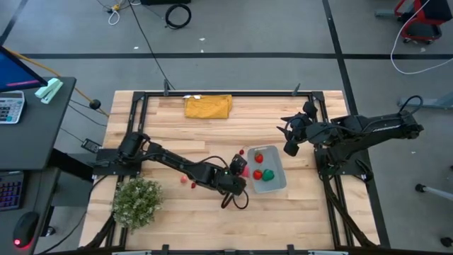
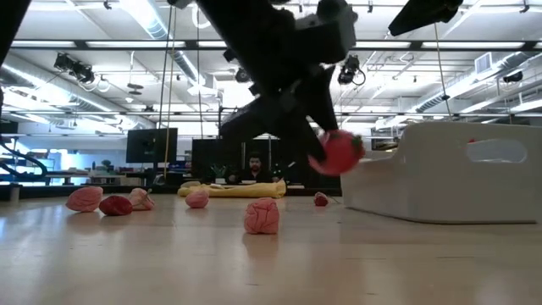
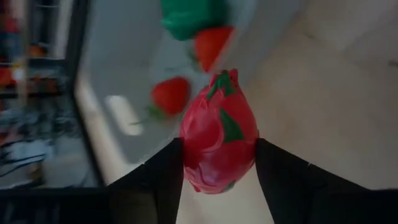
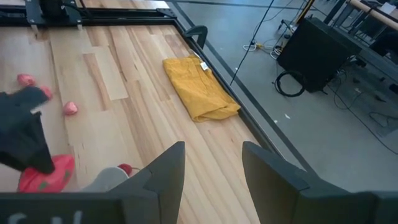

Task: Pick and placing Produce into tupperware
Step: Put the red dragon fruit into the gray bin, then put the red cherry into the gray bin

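On the pale plank table (image 1: 212, 134), left gripper (image 3: 219, 171) jaws clamp a crinkled red fruit (image 3: 219, 140); right gripper (image 4: 211, 163) jaws gape.

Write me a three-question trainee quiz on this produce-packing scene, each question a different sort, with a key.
1. True or false: the left gripper holds a red toy fruit.
2. Which colour is the folded cloth at the table's far edge? A) blue B) yellow C) white
3. Fill in: the right gripper is ____, holding nothing.

Key
1. True: its fingers clamp the fruit beside the container.
2. B.
3. Open; it waits raised, at the container's far right.
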Action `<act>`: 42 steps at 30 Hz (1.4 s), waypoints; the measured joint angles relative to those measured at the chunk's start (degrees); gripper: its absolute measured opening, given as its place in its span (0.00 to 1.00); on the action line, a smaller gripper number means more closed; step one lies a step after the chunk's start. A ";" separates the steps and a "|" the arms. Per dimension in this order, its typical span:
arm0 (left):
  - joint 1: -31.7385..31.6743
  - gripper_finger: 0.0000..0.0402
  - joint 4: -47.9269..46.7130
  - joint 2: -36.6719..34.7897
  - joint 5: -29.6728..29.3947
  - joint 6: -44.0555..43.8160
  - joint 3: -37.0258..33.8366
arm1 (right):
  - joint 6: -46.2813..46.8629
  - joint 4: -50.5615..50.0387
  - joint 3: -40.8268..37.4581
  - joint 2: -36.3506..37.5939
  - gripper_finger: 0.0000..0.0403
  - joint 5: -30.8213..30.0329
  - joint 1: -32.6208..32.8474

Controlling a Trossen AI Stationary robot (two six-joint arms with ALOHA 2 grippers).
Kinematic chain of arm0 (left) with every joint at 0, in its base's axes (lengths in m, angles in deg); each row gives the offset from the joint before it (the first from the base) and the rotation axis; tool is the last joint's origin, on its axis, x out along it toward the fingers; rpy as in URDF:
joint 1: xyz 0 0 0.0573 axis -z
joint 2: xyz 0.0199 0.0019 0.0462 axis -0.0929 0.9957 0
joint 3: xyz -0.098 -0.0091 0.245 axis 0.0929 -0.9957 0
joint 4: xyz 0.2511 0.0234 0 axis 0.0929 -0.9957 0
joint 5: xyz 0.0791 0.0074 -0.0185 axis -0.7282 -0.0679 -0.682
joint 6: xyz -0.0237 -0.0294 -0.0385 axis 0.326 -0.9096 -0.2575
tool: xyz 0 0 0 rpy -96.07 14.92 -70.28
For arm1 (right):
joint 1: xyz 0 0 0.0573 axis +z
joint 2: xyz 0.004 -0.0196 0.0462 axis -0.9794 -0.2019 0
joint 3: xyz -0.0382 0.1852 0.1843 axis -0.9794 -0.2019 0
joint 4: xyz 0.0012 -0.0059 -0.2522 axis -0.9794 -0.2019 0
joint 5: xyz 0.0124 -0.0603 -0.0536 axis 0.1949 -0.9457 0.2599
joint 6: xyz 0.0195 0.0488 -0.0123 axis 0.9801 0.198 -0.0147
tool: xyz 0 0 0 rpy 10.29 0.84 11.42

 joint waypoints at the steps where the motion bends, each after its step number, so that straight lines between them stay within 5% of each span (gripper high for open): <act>1: 0.05 0.47 0.21 -0.38 -1.38 0.60 0.00 | 0.00 0.04 0.00 0.00 0.42 -0.01 -0.01; 9: -1.03 0.48 8.25 -1.16 -4.72 7.20 0.02 | 0.00 -0.18 0.00 0.00 0.42 -0.01 -0.01; 19: -5.79 0.48 17.19 -0.78 14.42 7.56 0.04 | -0.11 -0.14 0.00 0.00 0.42 -0.01 0.02; 42: -9.12 0.56 19.01 1.46 16.34 0.58 0.04 | -0.26 -0.12 0.00 0.00 0.42 -0.03 -0.03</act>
